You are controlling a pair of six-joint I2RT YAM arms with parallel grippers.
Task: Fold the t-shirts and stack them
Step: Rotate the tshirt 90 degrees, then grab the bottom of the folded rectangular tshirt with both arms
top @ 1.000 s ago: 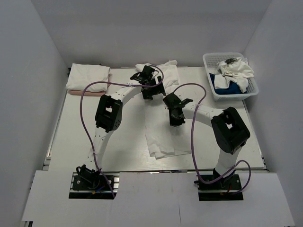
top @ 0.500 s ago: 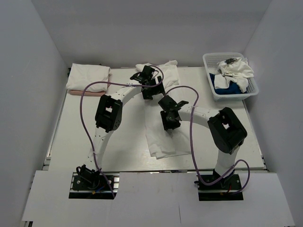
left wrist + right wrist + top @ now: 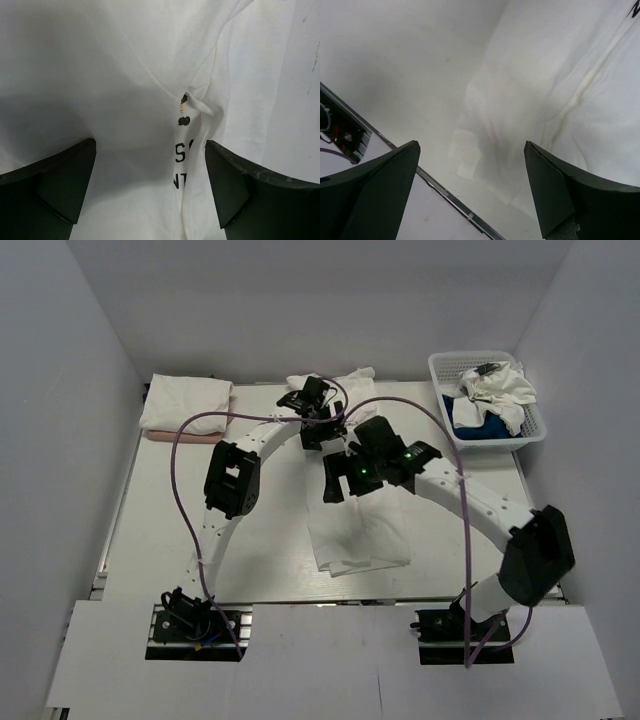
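Midway along the pale grey surface [image 3: 250, 540] lies a white cloth t-shirt [image 3: 360, 535], narrowed into a long strip running from far edge to near, its dark lettering [image 3: 181, 152] half tucked under a crease. The left end effector [image 3: 315, 435] hangs over its far half and the right end effector [image 3: 335, 485] just nearer; both are spread, holding nothing. The crosswise fold has yet to begin. Next, each should pinch an end corner, carry it over, then add the bundle to the white-over-pink folded stack [image 3: 185, 405] at far left.
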